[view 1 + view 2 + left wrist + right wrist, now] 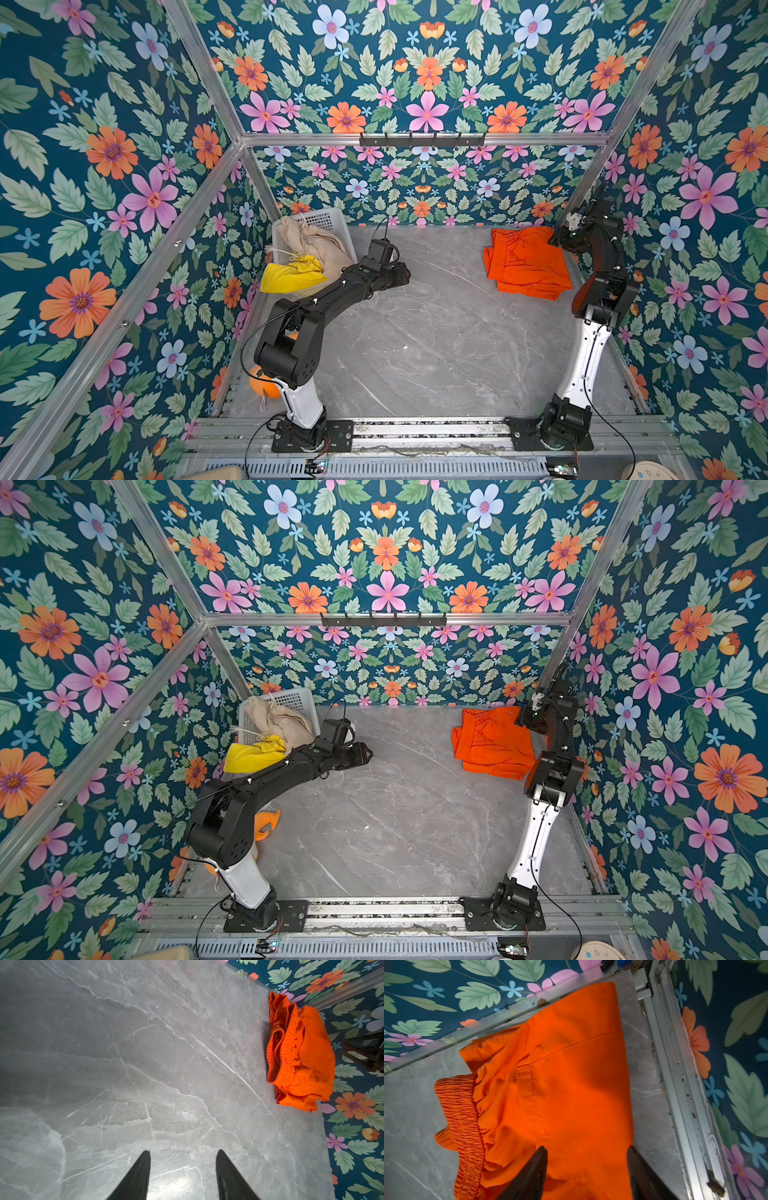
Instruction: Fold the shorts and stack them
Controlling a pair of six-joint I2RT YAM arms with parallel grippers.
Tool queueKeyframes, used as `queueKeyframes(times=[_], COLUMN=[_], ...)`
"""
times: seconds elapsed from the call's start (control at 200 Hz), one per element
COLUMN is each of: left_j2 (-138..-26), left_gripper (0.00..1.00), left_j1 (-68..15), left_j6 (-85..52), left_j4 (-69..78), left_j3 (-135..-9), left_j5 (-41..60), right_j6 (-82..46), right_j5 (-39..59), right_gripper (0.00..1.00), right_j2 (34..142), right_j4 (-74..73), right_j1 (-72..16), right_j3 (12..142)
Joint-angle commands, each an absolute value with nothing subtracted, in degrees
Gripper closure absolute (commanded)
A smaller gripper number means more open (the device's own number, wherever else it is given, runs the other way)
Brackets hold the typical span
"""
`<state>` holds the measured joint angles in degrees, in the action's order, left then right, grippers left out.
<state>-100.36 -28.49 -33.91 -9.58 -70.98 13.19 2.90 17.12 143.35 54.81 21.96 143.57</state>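
Observation:
The folded orange shorts (525, 262) (492, 739) lie flat at the table's back right corner; the left wrist view shows their elastic waistband (278, 1057). My right gripper (587, 1147) (557, 239) hovers over their right edge, open, its fingers astride the cloth (560, 1095) without pinching it. The beige shorts (316, 245) (282, 721) and the yellow shorts (291, 276) (253, 754) sit crumpled in the basket at the back left. My left gripper (183, 1151) (401, 274) (361, 756) is open and empty over bare table beside the basket.
The white perforated basket (328, 218) (297, 698) stands in the back left corner. An orange plush toy (266, 384) (266, 823) lies behind the left arm's base. Aluminium rails (679, 1084) edge the grey marble table (436, 332), close to the orange shorts.

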Motion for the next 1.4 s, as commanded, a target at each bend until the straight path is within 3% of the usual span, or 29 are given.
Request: queueKeyframes(times=[0.0,0.195,0.385,0.545,0.81,1.21,1.395], left_j2=[-99.1,-96.46,-94.83,-93.37,-89.6,-86.67,-90.03], left_gripper=[0.47,0.47,0.46,0.46,0.46,0.44,0.32], left_j1=[-28.39,-28.39,-28.3,-26.94,-22.51,-11.31,-3.98], left_j6=[-33.55,-33.84,-33.53,-33.51,-31.41,-24.68,-22.16], left_j4=[-9.63,-9.32,-9.23,-10.11,-12.43,-21.78,-27.59], left_j3=[-71.41,-70.88,-70.8,-70.97,-70.24,-72.26,-78.83], left_j5=[12.18,11.28,10.56,11.85,10.97,11.93,10.79], right_j6=[1.38,0.58,-2.07,-4.27,-8.12,-9.85,-10.4], right_j5=[17.53,18.72,22.14,22.28,19.27,16.47,18.67], right_gripper=[0.37,0.38,0.4,0.4,0.41,0.41,0.39], right_j2=[135.9,119.86,116.71,122.12,130.89,124.66,116.73], right_j4=[49.52,39.67,33.71,32.05,35.66,35.38,35.34], right_j1=[20.81,13.91,3.35,-3.74,-3.78,-3.16,-3.79], right_j3=[135.8,112.08,100.26,101.96,108.26,99.91,98.33])
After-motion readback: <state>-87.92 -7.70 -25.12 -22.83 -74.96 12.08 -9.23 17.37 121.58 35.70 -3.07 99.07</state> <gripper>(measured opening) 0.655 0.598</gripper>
